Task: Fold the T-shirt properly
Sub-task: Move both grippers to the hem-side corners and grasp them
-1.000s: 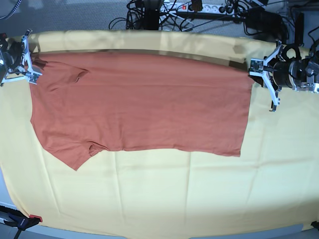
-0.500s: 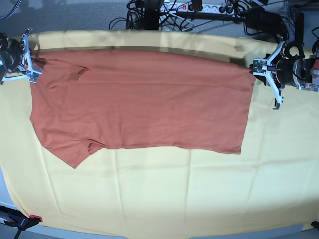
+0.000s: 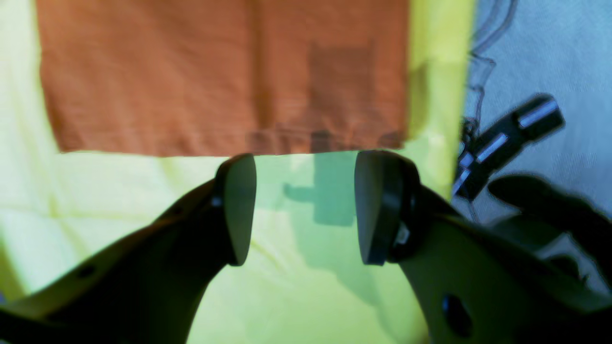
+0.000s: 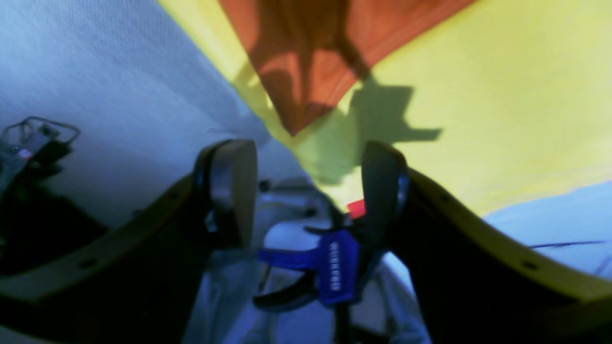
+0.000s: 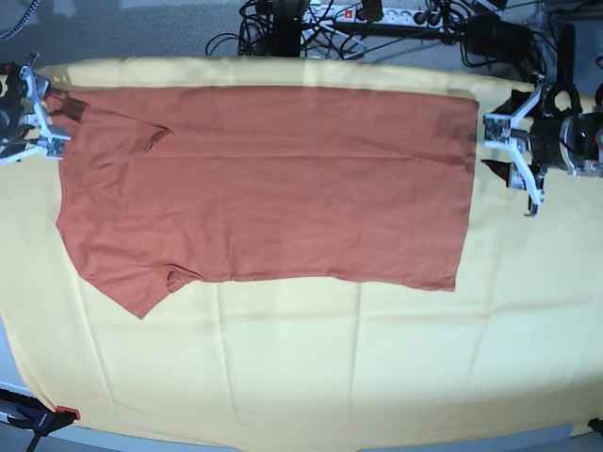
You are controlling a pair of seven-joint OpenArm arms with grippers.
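The pale yellow cloth (image 5: 377, 367) covers the table almost edge to edge, w/ faint crease lines running across it. On its far half lies the T-shirt (image 5: 273, 179), rust-orange, spread flat and folded over so one sleeve pokes out at the near-left corner in the base view. Its straight hem edge sits on that view's right side, its far edge runs close along the cloth's far border.

The left gripper (image 5: 513, 155) hovers just beside the hem corner, apart from the fabric; in the left wrist view the fingers (image 3: 236, 205) stand wide apart w/ nothing between them, only yellow cloth and the shirt's hem (image 3: 229, 153) beyond the tips. The right gripper (image 5: 38, 108) sits at the opposite far corner; the right wrist view shows it released too, the shirt's pointed corner (image 4: 294, 129) lying beyond the tips, not gripped. A blue clamp (image 4: 330, 272) shows below the table edge. Cables (image 5: 377, 24) bunch on the floor behind.
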